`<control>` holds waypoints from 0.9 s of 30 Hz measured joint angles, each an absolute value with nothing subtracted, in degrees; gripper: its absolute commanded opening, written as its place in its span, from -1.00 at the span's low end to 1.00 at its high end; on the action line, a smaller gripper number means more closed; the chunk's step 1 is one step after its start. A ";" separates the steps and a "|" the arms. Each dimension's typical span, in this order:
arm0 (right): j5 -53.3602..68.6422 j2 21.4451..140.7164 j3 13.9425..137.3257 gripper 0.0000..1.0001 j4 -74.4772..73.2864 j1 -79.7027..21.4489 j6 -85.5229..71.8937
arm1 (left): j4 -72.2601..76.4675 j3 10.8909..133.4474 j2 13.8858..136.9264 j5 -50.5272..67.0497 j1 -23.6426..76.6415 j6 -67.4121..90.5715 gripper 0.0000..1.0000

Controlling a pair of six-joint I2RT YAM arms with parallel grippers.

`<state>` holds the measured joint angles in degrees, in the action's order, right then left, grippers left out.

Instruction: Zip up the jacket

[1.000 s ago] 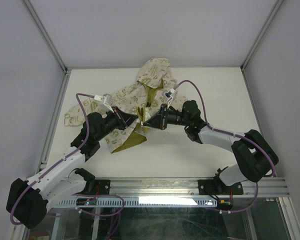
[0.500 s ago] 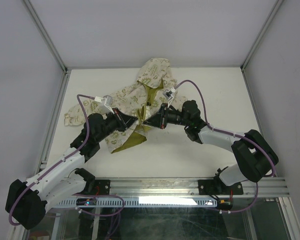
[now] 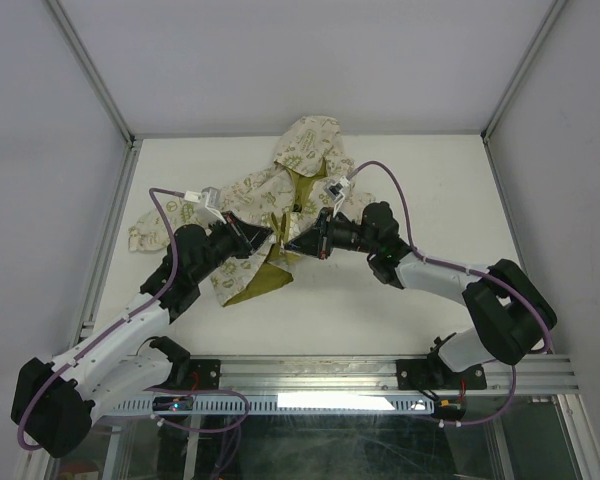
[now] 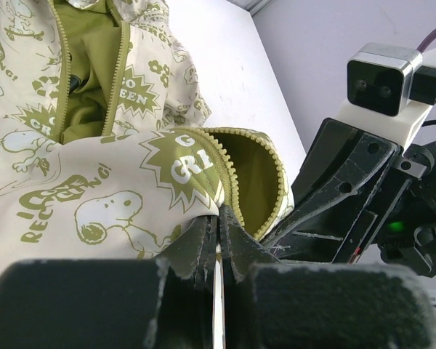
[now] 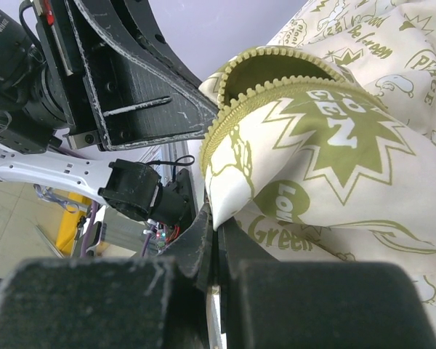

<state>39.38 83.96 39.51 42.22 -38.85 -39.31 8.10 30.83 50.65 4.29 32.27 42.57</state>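
The jacket (image 3: 280, 190), cream with olive-green prints, lies open at the back middle of the table, hood away from the arms, olive lining showing. My left gripper (image 3: 270, 234) is shut on the jacket's left front edge (image 4: 182, 163) by the olive zipper teeth. My right gripper (image 3: 286, 244) is shut on the right front edge (image 5: 276, 167). The two grippers face each other tip to tip, nearly touching, and hold a raised fold of fabric above the table. In the left wrist view the open zipper band (image 4: 116, 65) runs up toward the hood.
The white table (image 3: 420, 180) is walled by grey panels with metal posts. A metal rail (image 3: 380, 372) runs along the near edge at the arm bases. Purple cables (image 3: 405, 205) loop over each arm.
The left gripper has drawn slightly back to the left from its place half a second ago; the right gripper has edged slightly left. Both still hold the fabric.
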 measured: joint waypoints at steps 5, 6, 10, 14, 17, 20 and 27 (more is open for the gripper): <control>38.50 83.96 39.51 -1.00 42.15 -39.11 -39.24 | 8.10 30.83 50.87 3.75 32.32 42.63 -1.00; 38.33 83.96 39.51 -1.00 42.13 -39.18 -39.20 | 8.10 30.83 51.00 3.51 32.34 42.63 -1.00; 37.98 83.96 39.53 -1.00 42.13 -39.40 -39.13 | 8.08 30.83 51.37 2.98 32.51 42.63 -1.00; 37.74 83.96 39.53 -1.00 42.11 -39.66 -39.13 | 8.08 30.92 51.42 2.94 32.71 42.61 -1.00; 37.47 83.96 39.53 -1.00 42.09 -39.79 -39.13 | 8.12 31.16 51.46 2.94 32.71 42.61 -1.00; 36.82 83.96 39.53 -1.00 41.80 -39.81 -39.13 | 8.10 31.33 51.48 2.87 32.99 42.61 -1.00; 35.27 83.94 39.53 -1.00 40.69 -39.81 -39.07 | 8.03 31.35 51.48 2.85 33.45 42.59 -1.00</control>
